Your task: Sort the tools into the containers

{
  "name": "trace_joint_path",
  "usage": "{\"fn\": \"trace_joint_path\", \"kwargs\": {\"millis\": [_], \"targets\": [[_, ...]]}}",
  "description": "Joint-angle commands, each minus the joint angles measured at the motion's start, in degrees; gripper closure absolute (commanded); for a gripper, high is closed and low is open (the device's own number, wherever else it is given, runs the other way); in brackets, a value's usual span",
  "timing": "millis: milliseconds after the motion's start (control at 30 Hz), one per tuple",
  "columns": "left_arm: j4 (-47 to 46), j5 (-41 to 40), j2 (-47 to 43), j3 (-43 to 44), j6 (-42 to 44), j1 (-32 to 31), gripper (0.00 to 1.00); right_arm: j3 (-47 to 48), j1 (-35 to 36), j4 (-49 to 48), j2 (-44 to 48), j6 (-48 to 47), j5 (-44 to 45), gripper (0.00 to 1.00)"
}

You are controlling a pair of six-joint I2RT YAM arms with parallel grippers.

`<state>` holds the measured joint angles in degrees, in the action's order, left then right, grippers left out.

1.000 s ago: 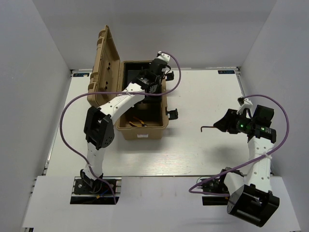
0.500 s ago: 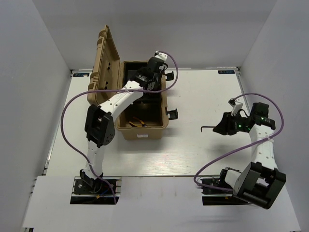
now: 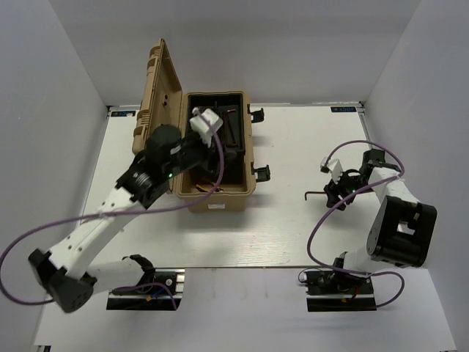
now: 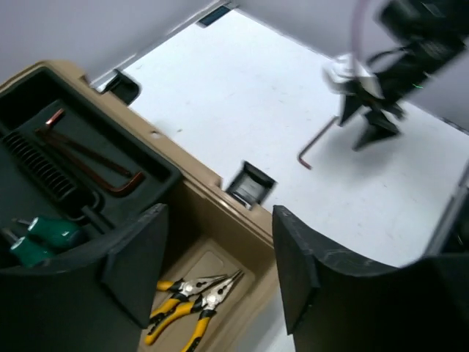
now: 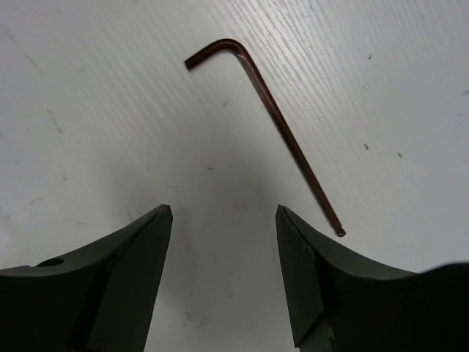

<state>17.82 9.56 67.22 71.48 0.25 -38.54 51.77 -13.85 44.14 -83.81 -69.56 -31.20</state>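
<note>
Tools, top view first: down to one loose hex key (image 3: 315, 195) on the table (image 3: 293, 227), right of centre, unmoved over the last second. Big swing at left: left arm (image 3: 102, 220) hauled back out of the far end of the tan case (image 3: 220, 202), now folded toward the lower left. At right, right gripper (image 3: 333, 196) crept in just beside the key, not touching.

Left wrist view: left gripper (image 4: 218, 220) sprung wide, holding nothing; looks like a fresh drop-off. Stowed hex key (image 4: 91, 158) in the black tray (image 4: 157, 182), upper left; green screwdrivers (image 4: 37, 238) at lower left; pliers (image 4: 194, 301) on the case floor, bottom centre.

Right wrist view: jaws spread wider than a moment ago and empty, key lying flat above them, upper centre running down to the right. Probably one pick left, and a thin, flat one, so likely to slip.

Surface: white, finely grained, lightly scuffed. Room: plain pale walls (image 3: 44, 73) on three sides, lid (image 3: 157, 88) propped open.
</note>
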Motion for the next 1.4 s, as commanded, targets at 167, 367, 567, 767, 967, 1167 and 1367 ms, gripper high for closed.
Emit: {"fn": "trace_joint_path", "kwargs": {"millis": [167, 367, 567, 767, 967, 1167, 1367], "targets": [[-2.62, 10.29, -13.77, -15.31, 2.56, -0.04, 0.3, 9.39, 3.65, -3.91, -9.42, -4.44, 8.07, 0.35], [-2.54, 10.83, -16.94, -19.54, 2.56, -0.04, 0.29, 14.4, 5.85, -1.44, -16.98, -6.99, 11.07, 0.35], [-1.3, 11.36, -19.5, -20.59, 2.56, -0.04, 0.29, 14.42, 7.96, 0.78, -19.55, -8.84, 11.25, 0.36], [-0.16, 11.97, -21.42, -21.12, 1.42, -0.04, 0.29, 13.62, 9.36, -0.72, -22.53, -8.66, 14.32, 0.37], [1.77, 11.44, -23.71, -21.12, 0.8, -0.04, 0.29, 19.58, 9.89, 9.2, -29.64, -11.73, 13.97, 0.47], [2.83, 10.92, -25.65, -21.74, -0.25, -0.04, 0.29, 17.42, 10.95, 11.68, -30.28, -11.48, 15.03, 0.65], [2.83, 10.92, -26.18, -21.74, -0.25, -0.04, 0.29, 9.59, 11.39, 2.63, -24.74, -8.14, 16.7, 0.68]]}}
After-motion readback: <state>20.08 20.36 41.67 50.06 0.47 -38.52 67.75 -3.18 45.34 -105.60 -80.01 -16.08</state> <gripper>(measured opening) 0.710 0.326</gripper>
